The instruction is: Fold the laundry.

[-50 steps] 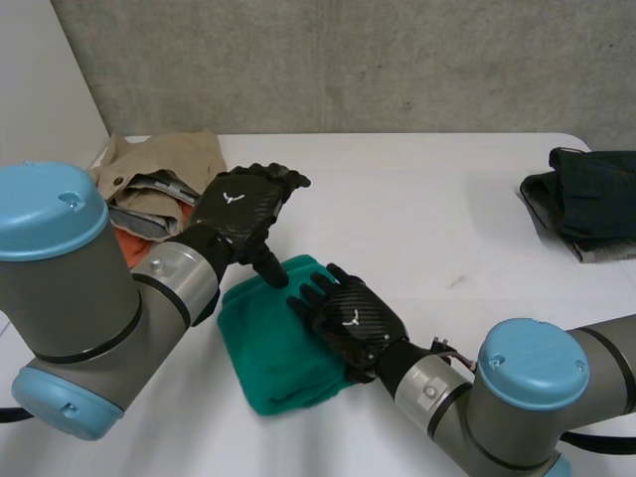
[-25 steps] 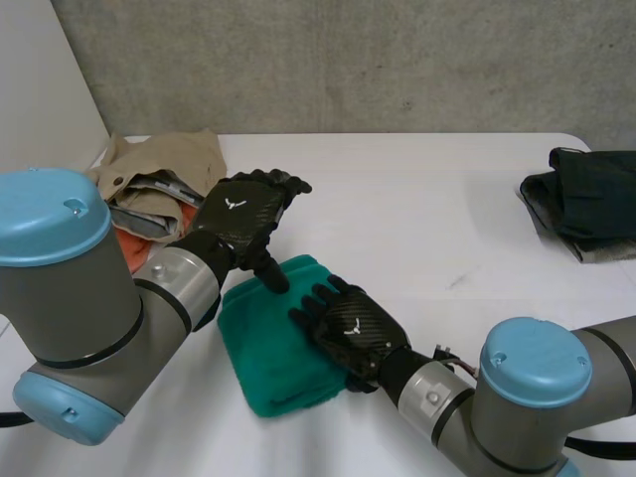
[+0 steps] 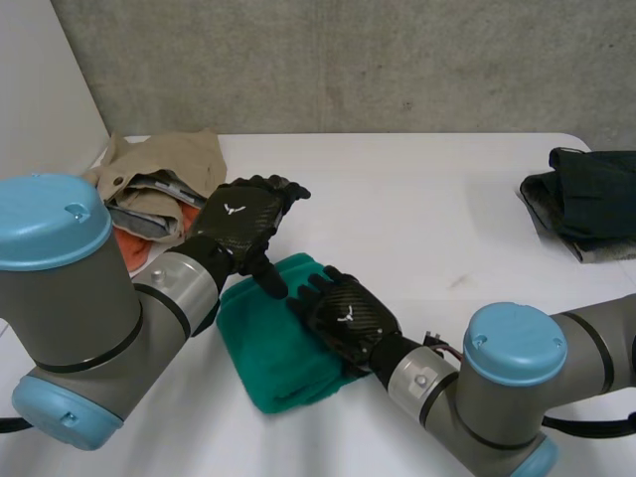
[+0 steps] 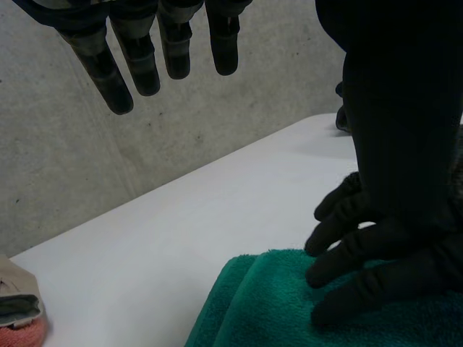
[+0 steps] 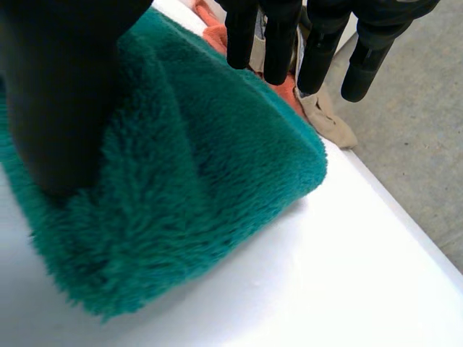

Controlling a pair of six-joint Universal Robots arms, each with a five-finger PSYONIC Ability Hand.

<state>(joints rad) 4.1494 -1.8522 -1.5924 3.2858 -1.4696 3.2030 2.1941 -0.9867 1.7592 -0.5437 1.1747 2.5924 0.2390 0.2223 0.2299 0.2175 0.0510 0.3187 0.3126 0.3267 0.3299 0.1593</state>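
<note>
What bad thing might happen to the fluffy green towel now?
1. The right hand lies open on the folded green towel. If it slides away, it might drag the top layer and undo the fold.
2. The left hand hangs open over the towel's far edge, close to the right hand, so the two might bump.
3. The pile of clothes is near, and a push might shove the towel into it.

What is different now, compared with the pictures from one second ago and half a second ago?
The right hand slid a little back along the green towel toward the robot, then forward again, and its arm's elbow swung slightly leftward. Nothing was taken hold of or let go. The left hand stayed open at the towel's far edge. The towel, the beige clothes pile and the dark clothes did not move.
</note>
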